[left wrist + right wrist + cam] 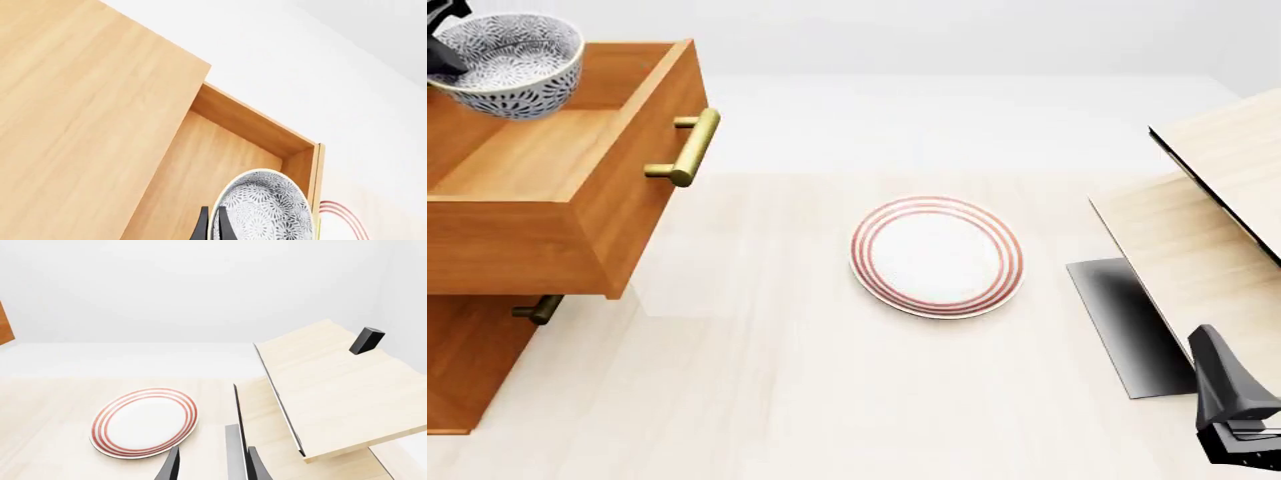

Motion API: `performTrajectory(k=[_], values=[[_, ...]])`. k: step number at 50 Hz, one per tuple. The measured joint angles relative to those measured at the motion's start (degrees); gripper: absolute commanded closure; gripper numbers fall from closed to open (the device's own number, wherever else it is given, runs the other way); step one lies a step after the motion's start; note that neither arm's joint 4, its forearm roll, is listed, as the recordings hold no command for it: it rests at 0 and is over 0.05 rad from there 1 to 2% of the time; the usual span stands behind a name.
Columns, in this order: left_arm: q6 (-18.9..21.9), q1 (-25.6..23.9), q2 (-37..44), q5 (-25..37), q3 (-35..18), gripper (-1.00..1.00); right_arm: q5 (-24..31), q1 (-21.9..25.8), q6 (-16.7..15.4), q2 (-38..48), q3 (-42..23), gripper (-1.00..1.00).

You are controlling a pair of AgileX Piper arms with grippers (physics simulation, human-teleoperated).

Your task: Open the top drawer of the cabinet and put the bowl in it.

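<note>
Closest to the lens, at the lower right of the front view, the right arm's black pincer has its fingers spread with nothing gripped.

At far left stands the tall orange-brown wooden cabinet with its top drawer pulled well out, its brass bar handle facing the middle of the pale worktop. A second brass handle peeks out beneath it. Above the drawer's open cavity, towards its back left corner, hangs the small deep white bowl with the dense dark-blue pattern. The left pincer pinches its rim, one finger inside and one outside. Whether the bowl touches the drawer floor I cannot tell.

Near the centre, well apart from the cabinet, a flat white plate with red rings lies on the worktop. Further right is a pale light-wood box, its upper panel tilted, just beyond the right pincer.
</note>
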Motion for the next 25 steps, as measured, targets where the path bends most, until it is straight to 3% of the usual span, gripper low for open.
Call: performTrajectory(k=[25], values=[[0.1, -0.2, 3.2, -1.5, -0.2, 1.0, 0.0, 0.0, 0.0, 0.0, 0.0, -1.0]])
